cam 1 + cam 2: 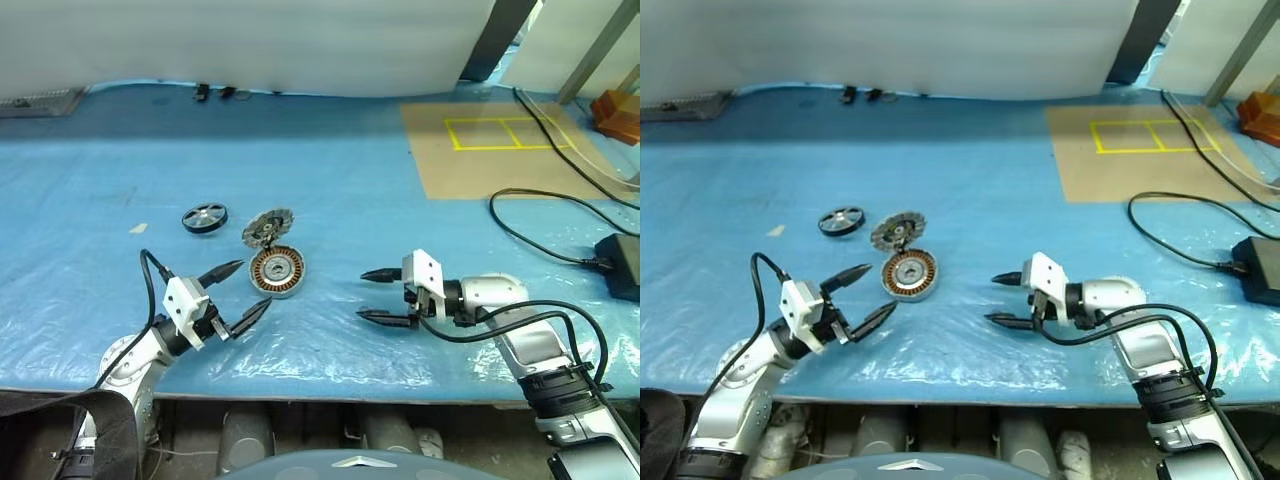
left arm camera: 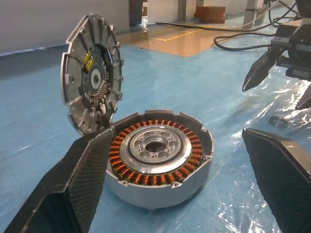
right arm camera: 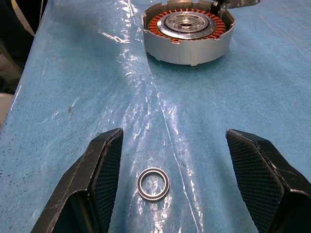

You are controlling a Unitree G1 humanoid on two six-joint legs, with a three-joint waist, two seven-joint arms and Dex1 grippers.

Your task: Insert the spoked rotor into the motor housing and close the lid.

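Nearest the robot, both grippers hover low over the blue plastic-covered table [image 1: 330,200]. The left gripper [image 1: 243,292] has its two black fingers spread wide with nothing between them, and it points toward the motor housing [image 1: 276,271], which lies flat on the sheet just ahead of its fingertips, not touching them. In the left wrist view the housing [image 2: 158,162] sits between and a little beyond the two fingers, its copper windings facing up around the silver hub.

The right gripper [image 1: 381,296] is also parted and empty, pointing left across the table toward the housing, with a stretch of bare sheet between them. Between and below its fingers, in the right wrist view, a small metal ring [image 3: 153,184] lies flat on the sheet; the housing [image 3: 188,34] is farther off, past it.

Behind the housing, the lid [image 1: 268,227] stands tilted up on edge against the housing's far rim, its ribbed face with the dark centre turned toward the left gripper.

A little farther and to the left, the spoked rotor [image 1: 204,217] lies flat on the sheet, apart from the lid and housing and from both grippers.

Far right, black cables [image 1: 540,215] trail across the table beside a brown board [image 1: 500,150] marked with yellow lines.
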